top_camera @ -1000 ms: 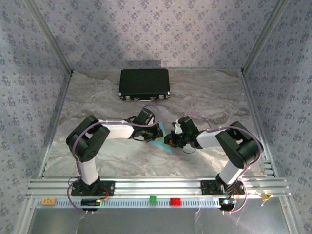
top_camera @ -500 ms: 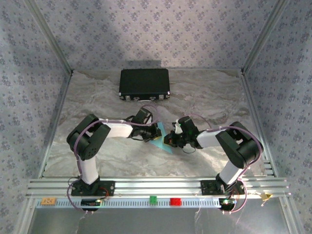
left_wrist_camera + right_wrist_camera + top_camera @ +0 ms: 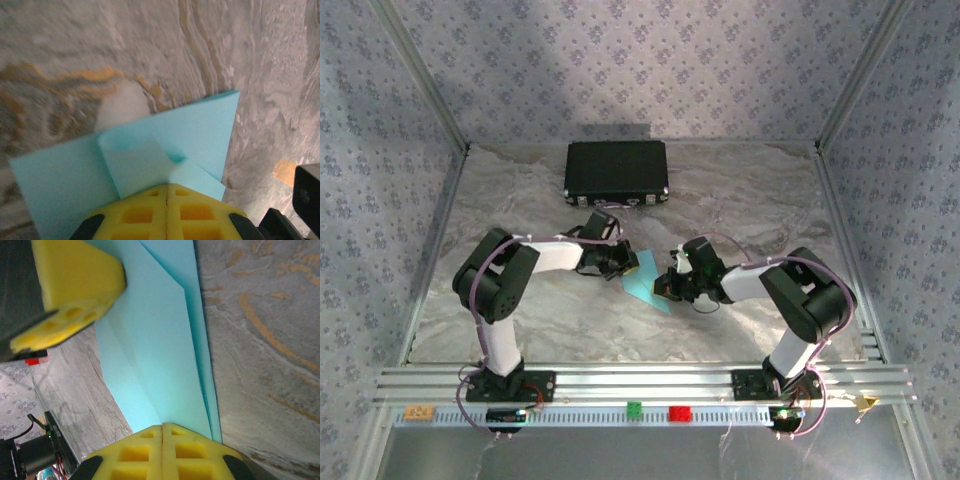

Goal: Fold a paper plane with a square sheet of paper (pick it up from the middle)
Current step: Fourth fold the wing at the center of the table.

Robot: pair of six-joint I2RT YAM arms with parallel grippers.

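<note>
The square sheet of paper (image 3: pixel 645 285), light blue and partly folded, lies on the marbled table between my two grippers. My left gripper (image 3: pixel 625 265) is at its far left corner. In the left wrist view the yellow jaws of the left gripper (image 3: pixel 167 186) are shut on a curled flap of the paper (image 3: pixel 200 130). My right gripper (image 3: pixel 666 288) is at the sheet's right side, shut. In the right wrist view the tips of the right gripper (image 3: pixel 162 426) rest on the near end of the layered paper (image 3: pixel 155 340). I cannot tell whether any paper lies between them. The left fingers (image 3: pixel 75 285) show beyond.
A black case (image 3: pixel 616 172) stands at the back of the table, just behind the left arm. A green block (image 3: pixel 634 409) and a red block (image 3: pixel 679 412) sit on the front rail. Patterned walls close in the sides and the back.
My left gripper has drawn back and to the left, away from the right gripper, so more of the blue paper shows between them. The right gripper has barely moved.
</note>
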